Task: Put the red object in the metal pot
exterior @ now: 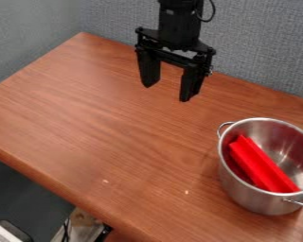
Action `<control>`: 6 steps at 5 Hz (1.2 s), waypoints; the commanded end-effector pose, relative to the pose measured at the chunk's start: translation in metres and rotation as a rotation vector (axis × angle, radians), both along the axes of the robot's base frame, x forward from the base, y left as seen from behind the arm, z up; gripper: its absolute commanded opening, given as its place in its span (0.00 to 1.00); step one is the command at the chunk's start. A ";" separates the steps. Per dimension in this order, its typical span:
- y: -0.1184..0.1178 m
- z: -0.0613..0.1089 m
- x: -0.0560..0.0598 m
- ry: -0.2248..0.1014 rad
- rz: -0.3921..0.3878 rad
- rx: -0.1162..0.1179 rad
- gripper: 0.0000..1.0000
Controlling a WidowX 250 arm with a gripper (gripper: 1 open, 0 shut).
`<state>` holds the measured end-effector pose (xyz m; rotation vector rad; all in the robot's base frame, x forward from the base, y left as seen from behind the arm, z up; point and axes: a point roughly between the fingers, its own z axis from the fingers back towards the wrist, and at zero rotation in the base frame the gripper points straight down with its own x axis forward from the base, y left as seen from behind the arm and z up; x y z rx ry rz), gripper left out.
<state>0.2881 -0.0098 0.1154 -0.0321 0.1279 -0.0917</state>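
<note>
Wooden table (103, 123): red object (260, 163) slants diagonally inside metal pot (265, 194); jaws apart, empty.

Light: soft, even brightness is covering the wooden table (103, 113).
Glare: pale sheen is showing on the metal pot (263, 194) wall.
Shadows: faint ones are lying inside the pot.
Sharpness: whole view is looking slightly soft.

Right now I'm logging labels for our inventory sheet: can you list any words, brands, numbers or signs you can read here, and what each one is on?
None: no text can be read in this view.
The metal pot, the red object inside it, the open gripper and the wooden table show no lettering, numbers or signs.
The clutter below the table's edge at the bottom is too blurred to tell.
</note>
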 end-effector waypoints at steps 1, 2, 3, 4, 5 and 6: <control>-0.003 0.015 0.001 -0.052 -0.006 -0.008 1.00; -0.004 0.015 0.000 -0.054 -0.007 -0.009 1.00; -0.004 0.016 0.000 -0.056 -0.008 -0.009 1.00; -0.005 0.016 0.000 -0.058 -0.009 -0.009 1.00; -0.005 0.018 0.000 -0.062 -0.008 -0.011 1.00; -0.006 0.019 0.000 -0.066 -0.008 -0.011 1.00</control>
